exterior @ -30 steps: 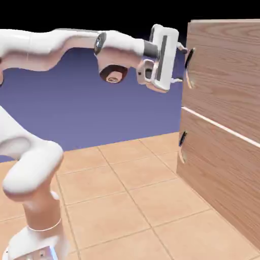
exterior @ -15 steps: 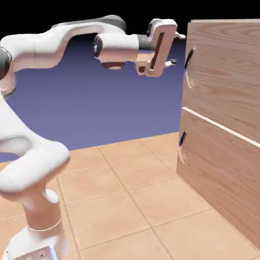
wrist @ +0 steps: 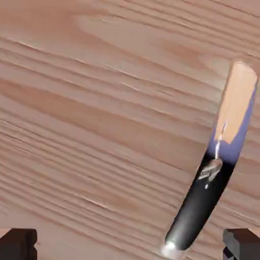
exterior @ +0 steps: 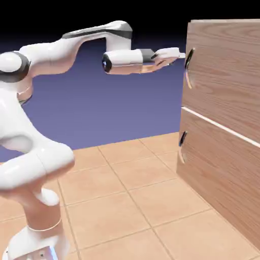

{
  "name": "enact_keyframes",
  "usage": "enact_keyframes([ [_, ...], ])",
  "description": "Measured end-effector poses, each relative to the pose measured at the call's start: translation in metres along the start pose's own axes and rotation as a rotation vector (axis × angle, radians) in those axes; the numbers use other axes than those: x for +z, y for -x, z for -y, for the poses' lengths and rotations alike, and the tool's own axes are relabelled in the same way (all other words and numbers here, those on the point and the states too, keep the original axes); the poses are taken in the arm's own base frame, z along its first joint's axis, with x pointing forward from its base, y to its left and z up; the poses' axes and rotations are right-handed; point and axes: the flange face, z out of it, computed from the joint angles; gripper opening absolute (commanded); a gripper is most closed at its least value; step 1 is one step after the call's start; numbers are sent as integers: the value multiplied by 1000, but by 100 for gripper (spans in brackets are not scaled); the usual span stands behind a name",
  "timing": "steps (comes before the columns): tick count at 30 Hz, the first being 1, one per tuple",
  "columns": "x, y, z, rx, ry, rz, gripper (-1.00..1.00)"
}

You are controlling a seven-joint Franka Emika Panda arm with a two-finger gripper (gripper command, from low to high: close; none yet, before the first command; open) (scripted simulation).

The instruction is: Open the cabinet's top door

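The cabinet [exterior: 223, 152] fills the exterior view's right side. Its top door [exterior: 226, 71] is flush with the front, and its dark vertical handle [exterior: 189, 62] sits at the panel's left edge. My gripper [exterior: 182, 54] points level at the upper part of that handle, just short of it. In the hand view the door's wood grain [wrist: 91, 117] fills the picture and the glossy dark handle [wrist: 203, 198] runs slantwise at the right. Both grey fingertips [wrist: 18, 244] stand far apart at the bottom corners, so the gripper [wrist: 129, 246] is open. The handle's near end lies between them, closer to the right tip.
The lower door [exterior: 218, 177] with its own small dark handle [exterior: 182, 139] sits below the pale seam [exterior: 218, 127]. A tan tiled floor [exterior: 127, 193] spreads before the cabinet. My arm's base [exterior: 35, 238] stands at lower left.
The hand has rolled from standing tall to lying flat and has moved right, up to the top door's handle. The elbow has swung to the right.
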Motion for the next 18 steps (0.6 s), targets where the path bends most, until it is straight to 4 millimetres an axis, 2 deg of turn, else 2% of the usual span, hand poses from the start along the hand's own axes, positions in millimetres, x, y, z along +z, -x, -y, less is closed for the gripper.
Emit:
enact_keyframes([
  [4, 18, -36, -5, 209, 5, -12, 100],
  [6, 20, -39, -5, 226, 5, -14, 100],
  [11, 64, -40, -6, 225, 5, -14, 100],
  [12, 70, -40, -6, 226, 5, -14, -100],
  [14, 70, -40, -6, 226, 5, -14, -100],
  [18, 42, -34, 2, 226, 46, -46, -100],
])
